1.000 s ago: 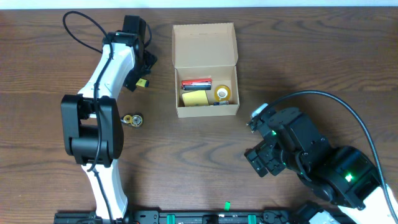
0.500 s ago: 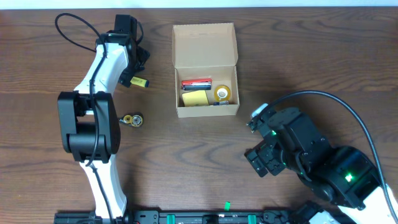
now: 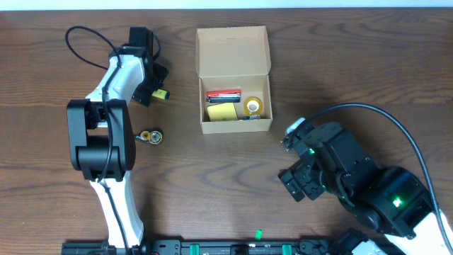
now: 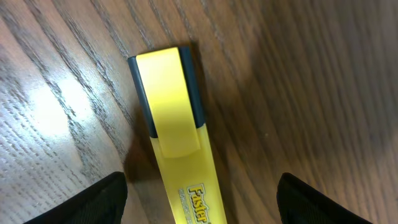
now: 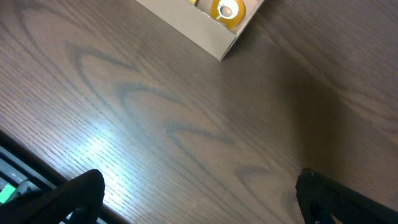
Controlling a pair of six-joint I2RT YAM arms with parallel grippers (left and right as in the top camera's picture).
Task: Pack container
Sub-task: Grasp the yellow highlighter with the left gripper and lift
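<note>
Overhead, your box (image 3: pixel 233 44) is sitting at upper centre with its lid standing open. Your left gripper (image 3: pixel 156 86) is hovering over a yellow highlighter (image 3: pixel 162 93) to the box's left. In the left wrist view, its fingers (image 4: pixel 102 200) are standing wide apart, straddling the highlighter without touching it. In the right wrist view, your right gripper (image 5: pixel 199 199) is gaping wide over the table (image 5: pixel 155 124), holding nothing, with the box's corner showing at the top edge.

Box (image 5: pixel 205 37) corner, tape roll (image 5: pixel 225 10) inside
</note>
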